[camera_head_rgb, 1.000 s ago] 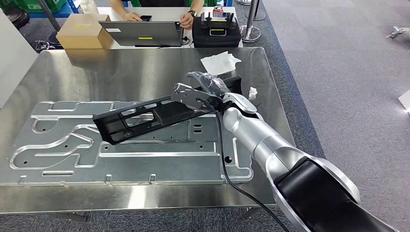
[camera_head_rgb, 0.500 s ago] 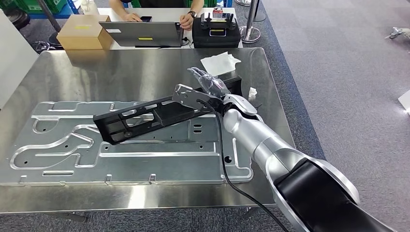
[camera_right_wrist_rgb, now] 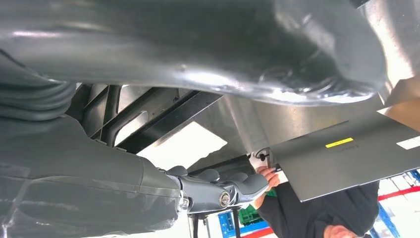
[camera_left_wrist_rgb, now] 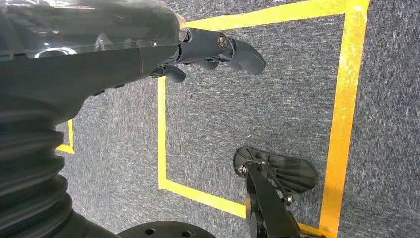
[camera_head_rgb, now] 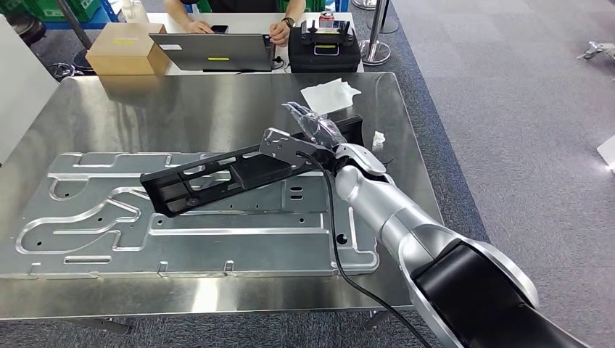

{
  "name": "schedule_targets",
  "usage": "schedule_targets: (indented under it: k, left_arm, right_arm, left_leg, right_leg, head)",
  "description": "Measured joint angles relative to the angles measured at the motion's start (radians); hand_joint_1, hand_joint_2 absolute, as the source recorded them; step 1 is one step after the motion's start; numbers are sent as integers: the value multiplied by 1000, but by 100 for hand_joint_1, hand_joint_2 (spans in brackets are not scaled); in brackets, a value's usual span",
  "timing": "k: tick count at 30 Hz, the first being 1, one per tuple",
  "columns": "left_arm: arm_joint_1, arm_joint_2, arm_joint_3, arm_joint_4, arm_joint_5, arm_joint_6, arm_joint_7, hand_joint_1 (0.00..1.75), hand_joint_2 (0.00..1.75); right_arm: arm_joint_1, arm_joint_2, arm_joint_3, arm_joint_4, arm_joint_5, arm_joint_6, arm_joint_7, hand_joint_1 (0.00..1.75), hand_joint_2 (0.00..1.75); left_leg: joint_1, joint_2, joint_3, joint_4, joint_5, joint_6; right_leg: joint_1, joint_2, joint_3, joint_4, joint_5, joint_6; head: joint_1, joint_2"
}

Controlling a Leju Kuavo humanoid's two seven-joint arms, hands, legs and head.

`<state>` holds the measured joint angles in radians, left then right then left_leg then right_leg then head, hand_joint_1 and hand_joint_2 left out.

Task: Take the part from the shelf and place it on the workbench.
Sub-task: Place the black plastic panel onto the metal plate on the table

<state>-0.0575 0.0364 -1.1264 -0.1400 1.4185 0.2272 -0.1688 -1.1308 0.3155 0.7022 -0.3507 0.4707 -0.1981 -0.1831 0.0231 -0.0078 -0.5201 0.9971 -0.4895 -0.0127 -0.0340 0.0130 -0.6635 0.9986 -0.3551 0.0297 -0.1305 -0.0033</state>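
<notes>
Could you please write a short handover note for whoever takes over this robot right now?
Right hand: fingers spread over the right end of the long black part; whether it grips is unclear.
Left hand: holds nothing, hangs over grey carpet with yellow tape lines.
The part lies slanted across the metal plate on the steel workbench.
Done: part is off the shelf, at the bench.
Left: confirm it rests, then withdraw the right hand.

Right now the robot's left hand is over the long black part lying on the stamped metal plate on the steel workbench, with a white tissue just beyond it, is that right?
Not quite: it is the right hand, not the left. The head view shows the right arm reaching to the long black part lying on the stamped metal plate on the steel workbench, with the white tissue beyond. The left hand hangs over the carpeted floor.
</notes>
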Motion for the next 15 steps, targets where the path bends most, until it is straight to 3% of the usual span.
schedule_targets:
  k: [15]
  left_arm:
    - [4, 13, -2, 0, -3, -4, 4, 0, 175]
  right_arm:
    - [-1, 0, -23, -6, -28, 26, -28, 0, 0]
  left_leg:
    - [0, 1, 5, 0, -1, 0]
  right_leg:
    - [0, 1, 5, 0, 0, 0]
  head:
    - [0, 0]
